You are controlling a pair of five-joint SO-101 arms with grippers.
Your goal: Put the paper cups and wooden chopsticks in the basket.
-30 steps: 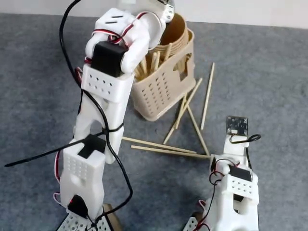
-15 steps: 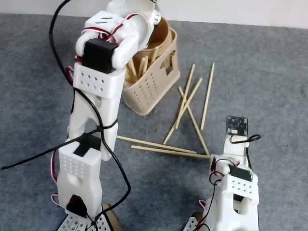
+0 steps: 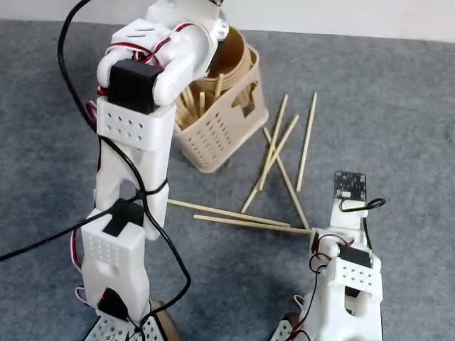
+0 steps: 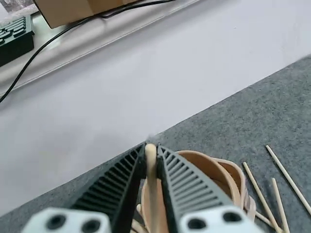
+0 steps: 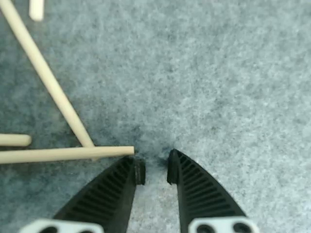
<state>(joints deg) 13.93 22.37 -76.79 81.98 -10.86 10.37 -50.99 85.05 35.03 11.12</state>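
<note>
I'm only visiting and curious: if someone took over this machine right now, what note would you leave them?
Left pincer: shut on a wooden chopstick, over the basket.
Right pincer: open, low over the grey mat, by the end of one of the loose chopsticks.
Done: paper cups and a bundle of chopsticks are in the basket.
Left: drop the held one in, then collect about six loose chopsticks from the mat.
</note>
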